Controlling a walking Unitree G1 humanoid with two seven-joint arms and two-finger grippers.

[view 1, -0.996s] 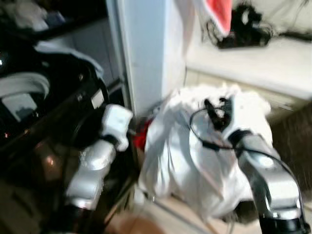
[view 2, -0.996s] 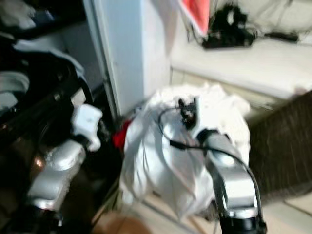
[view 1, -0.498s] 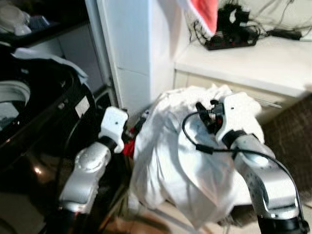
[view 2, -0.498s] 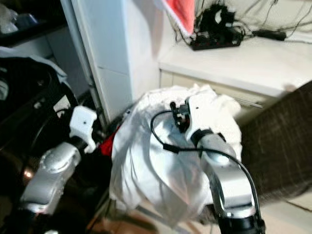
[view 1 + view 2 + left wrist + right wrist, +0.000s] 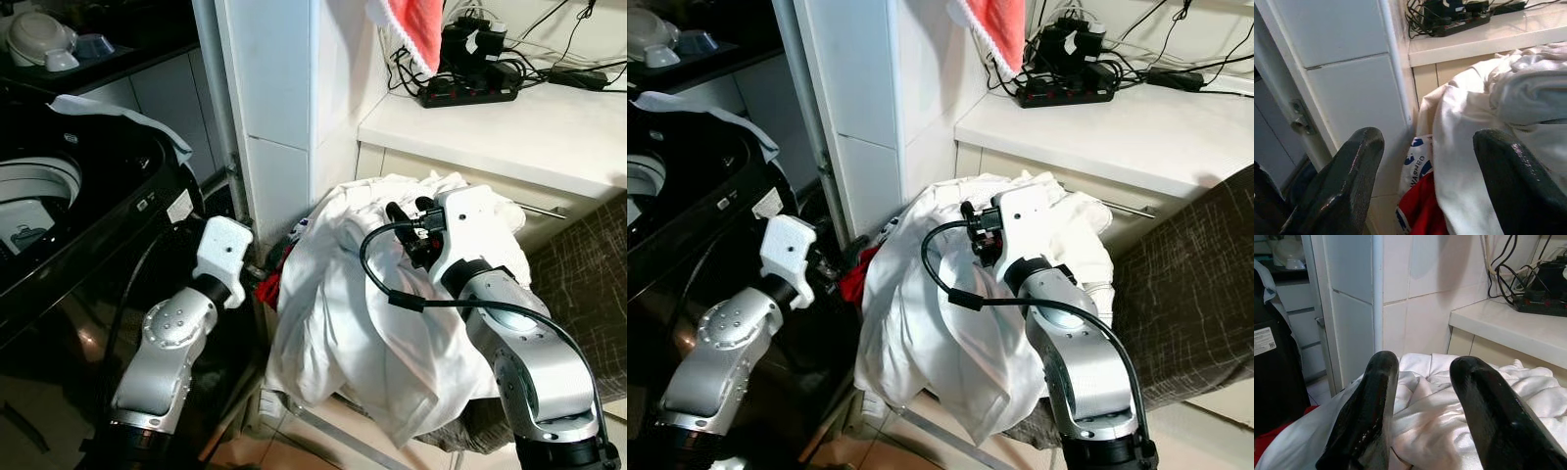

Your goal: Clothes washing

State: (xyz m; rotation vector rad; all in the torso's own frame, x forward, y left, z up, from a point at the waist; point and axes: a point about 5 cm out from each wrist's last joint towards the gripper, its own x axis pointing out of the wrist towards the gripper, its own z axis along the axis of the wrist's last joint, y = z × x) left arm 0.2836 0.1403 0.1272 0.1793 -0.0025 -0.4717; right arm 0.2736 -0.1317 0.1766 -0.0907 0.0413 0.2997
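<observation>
The right gripper point(image 5: 1422, 406) is held over the top of the white laundry heap point(image 5: 372, 333), its 2 black fingers point(image 5: 1367, 416) spread apart with nothing between them. The left gripper point(image 5: 1430, 181) is poised beside the heap's left edge, fingers likewise parted and empty, aimed at a red garment point(image 5: 268, 288) tucked between the white cloth and the tiled pillar point(image 5: 269, 108). The heap is piled high just beside that pillar, below a white counter point(image 5: 519, 127) where a black power strip point(image 5: 468, 94) is seen. A dark washing machine point(image 5: 69, 225) is seen to the left, lid raised.
</observation>
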